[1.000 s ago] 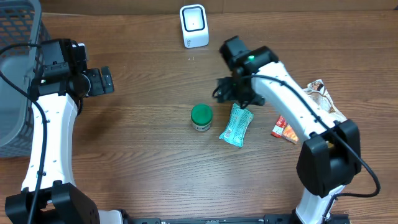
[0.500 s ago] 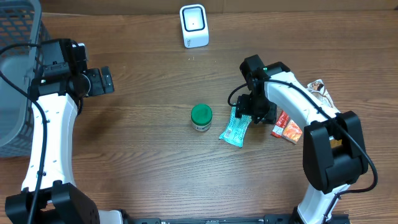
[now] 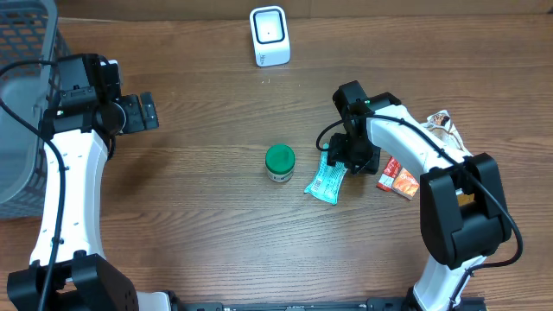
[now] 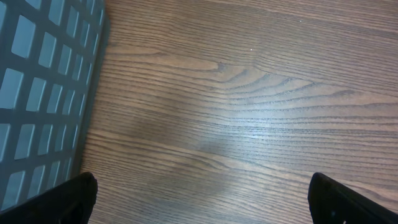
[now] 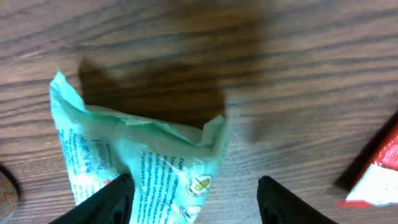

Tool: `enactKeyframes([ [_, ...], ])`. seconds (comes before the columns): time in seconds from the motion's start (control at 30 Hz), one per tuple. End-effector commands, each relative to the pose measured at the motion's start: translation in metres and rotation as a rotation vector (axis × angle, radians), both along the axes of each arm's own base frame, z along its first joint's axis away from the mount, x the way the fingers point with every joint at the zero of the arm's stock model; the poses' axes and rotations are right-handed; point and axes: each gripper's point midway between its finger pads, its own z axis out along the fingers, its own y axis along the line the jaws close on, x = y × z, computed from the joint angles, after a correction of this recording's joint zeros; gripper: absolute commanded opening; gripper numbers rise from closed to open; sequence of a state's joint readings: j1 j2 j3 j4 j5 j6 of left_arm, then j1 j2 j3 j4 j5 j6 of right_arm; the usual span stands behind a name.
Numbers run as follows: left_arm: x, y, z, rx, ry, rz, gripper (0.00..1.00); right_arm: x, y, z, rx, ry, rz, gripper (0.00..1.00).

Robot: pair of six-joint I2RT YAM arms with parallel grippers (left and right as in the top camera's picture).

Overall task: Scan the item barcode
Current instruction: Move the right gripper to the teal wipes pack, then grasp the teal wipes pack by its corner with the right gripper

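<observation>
A gray basket [image 4: 43,93] with a grid wall fills the left edge. Right of the basket lies bare wooden table [image 4: 249,112]. The left gripper [image 4: 208,205] hangs spread wide, with its black fingertips [image 4: 71,199] showing at the bottom corners, one just beside the basket.
</observation>
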State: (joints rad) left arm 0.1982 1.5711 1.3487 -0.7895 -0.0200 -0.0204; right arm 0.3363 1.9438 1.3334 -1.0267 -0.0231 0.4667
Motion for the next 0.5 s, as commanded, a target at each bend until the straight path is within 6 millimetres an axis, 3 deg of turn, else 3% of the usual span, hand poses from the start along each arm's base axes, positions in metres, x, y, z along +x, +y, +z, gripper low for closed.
enactKeyframes([
  [0.0,0.002,0.0,0.001,-0.003,-0.003,0.007,1.0,-0.001,0.001,-0.001,0.015,-0.021,0.003,0.62],
  [0.23,0.002,0.0,0.001,-0.002,-0.003,0.007,1.0,-0.011,0.006,-0.027,0.062,-0.025,0.004,0.52],
  [0.33,0.002,0.0,0.001,-0.003,-0.003,0.007,1.0,-0.012,0.005,-0.031,0.063,-0.026,0.004,0.25],
  [0.47,0.002,0.0,0.001,-0.002,-0.003,0.007,1.0,-0.01,0.004,-0.029,0.064,-0.032,-0.001,0.04],
])
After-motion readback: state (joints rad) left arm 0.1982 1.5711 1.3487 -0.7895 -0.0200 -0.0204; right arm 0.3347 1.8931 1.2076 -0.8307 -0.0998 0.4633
